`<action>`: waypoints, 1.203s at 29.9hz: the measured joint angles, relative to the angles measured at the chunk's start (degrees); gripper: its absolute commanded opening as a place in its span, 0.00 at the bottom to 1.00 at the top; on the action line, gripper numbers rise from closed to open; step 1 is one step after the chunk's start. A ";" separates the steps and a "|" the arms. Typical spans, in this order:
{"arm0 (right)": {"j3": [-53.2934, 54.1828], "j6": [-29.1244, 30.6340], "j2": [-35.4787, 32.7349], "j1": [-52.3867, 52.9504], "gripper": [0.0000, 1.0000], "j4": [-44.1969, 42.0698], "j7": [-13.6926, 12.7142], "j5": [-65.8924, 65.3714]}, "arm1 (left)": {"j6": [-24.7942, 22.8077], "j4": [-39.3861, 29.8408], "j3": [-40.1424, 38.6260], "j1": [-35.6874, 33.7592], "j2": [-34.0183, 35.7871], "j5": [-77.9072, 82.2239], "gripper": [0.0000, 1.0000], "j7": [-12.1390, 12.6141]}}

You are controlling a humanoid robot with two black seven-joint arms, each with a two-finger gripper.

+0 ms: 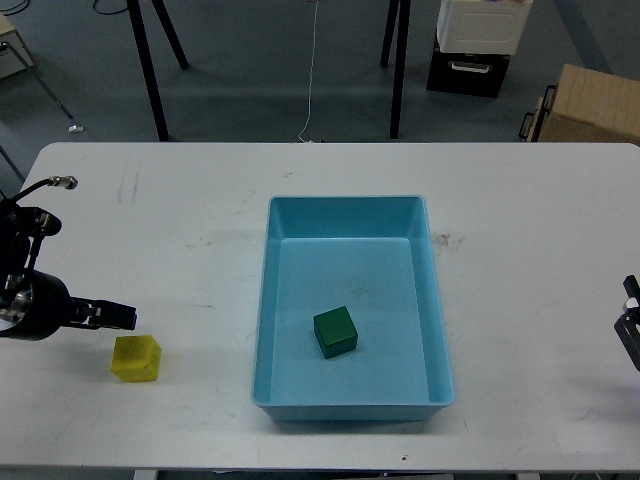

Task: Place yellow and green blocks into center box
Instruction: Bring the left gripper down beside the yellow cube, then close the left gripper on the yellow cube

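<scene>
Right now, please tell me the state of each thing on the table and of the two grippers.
green block: inside the blue box, loose.
yellow block: on the table, outside the box, not gripped.
blue box: open, upright, holds only the green block.
left gripper: just above the yellow block; fingers unclear.
right gripper: at the frame edge, mostly hidden.

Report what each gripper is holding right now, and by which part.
Nothing is held. The left gripper sits just above-left of the yellow block, not gripping it. The right gripper shows nothing in it.
</scene>
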 measured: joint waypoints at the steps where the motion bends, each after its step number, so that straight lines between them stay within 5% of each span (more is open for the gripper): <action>1: 0.00 0.00 -0.03 0.09 1.00 -0.18 -0.04 0.00 | 0.01 0.39 -0.31 0.86 -0.04 0.03 1.00 -0.03; 29: -0.10 0.00 -0.07 -0.32 1.00 -1.21 -0.17 0.00 | -0.24 1.51 -10.47 12.56 -1.40 -0.13 0.97 -0.51; 31: -0.45 0.00 -0.07 -0.41 1.00 -1.14 -0.17 0.00 | -0.10 1.56 -11.22 13.47 -1.54 -0.09 0.88 -0.47; 36: -1.12 0.00 -0.06 -0.58 1.00 -1.04 -0.17 -0.02 | -0.08 1.58 -12.75 14.88 -1.80 0.09 0.18 0.81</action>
